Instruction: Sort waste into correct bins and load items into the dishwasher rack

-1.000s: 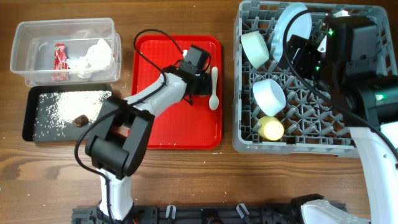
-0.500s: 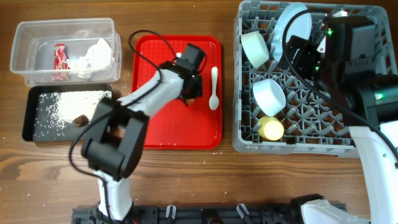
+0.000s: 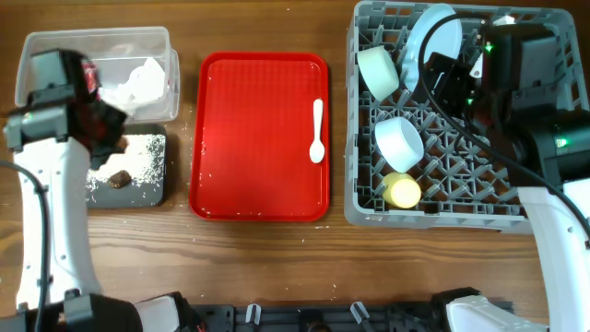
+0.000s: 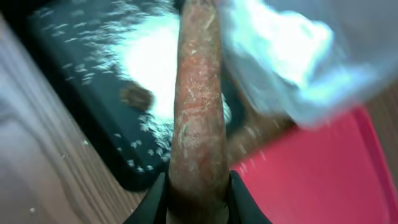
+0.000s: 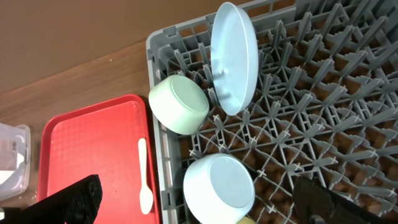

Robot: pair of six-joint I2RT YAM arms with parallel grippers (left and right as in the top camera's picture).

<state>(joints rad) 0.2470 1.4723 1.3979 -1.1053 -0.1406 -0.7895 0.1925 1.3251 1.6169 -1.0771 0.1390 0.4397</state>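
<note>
Jaws of the left gripper (image 4: 198, 202) are clamped on one end of the carrot stick (image 4: 198, 106), above the black tray (image 3: 147, 184) at its edge nearest the tub (image 3: 92, 37). Far right of the black tray, the right gripper (image 5: 196, 185) hangs wide open and empty over the rack (image 3: 461, 189). Best to bring the stick over the tray's middle and lower it before letting go, or it may roll out. A second ago this arm was right of the black tray, over the red tray (image 3: 258, 138) by the spoon (image 3: 317, 129); the right arm has not moved.
</note>
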